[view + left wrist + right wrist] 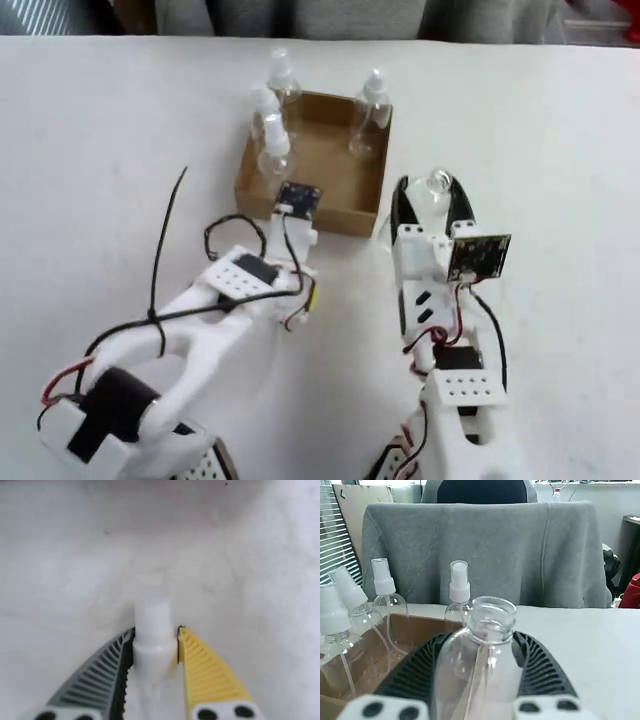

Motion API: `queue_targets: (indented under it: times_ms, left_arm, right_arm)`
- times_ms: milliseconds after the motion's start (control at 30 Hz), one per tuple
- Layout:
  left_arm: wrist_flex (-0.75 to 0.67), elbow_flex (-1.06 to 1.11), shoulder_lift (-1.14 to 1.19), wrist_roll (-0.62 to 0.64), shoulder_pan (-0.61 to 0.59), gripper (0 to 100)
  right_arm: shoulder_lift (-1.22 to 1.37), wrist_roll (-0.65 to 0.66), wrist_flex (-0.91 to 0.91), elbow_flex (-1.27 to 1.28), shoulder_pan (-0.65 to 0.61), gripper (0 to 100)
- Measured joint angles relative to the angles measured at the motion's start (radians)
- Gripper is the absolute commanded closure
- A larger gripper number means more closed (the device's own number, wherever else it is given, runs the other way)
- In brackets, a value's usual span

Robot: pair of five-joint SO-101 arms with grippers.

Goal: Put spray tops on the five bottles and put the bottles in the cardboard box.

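I've got the right end effector point(432, 190) clamped on the uncapped bottle point(437, 182), held upright just beside the right wall of the cardboard box point(325, 165). The left end effector point(154, 637) is clamped on a white spray top point(152, 612), at the box's near wall. Four capped bottles point(372, 100) stand in the box, I think. The far-left one is hard to place.
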Motion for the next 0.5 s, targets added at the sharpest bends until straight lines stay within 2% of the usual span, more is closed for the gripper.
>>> queue_targets:
  times_ms: [300,500]
  left_arm:
    - [-0.008,0.002,-0.181,0.000,-0.080,98]
    - [-0.011,-0.063,-0.371,0.000,-0.083,98]
  right_arm:
    - [-0.120,0.003,-0.014,0.118,-0.043,98.1]
    - [-0.258,0.003,0.152,0.127,-0.051,98.1]
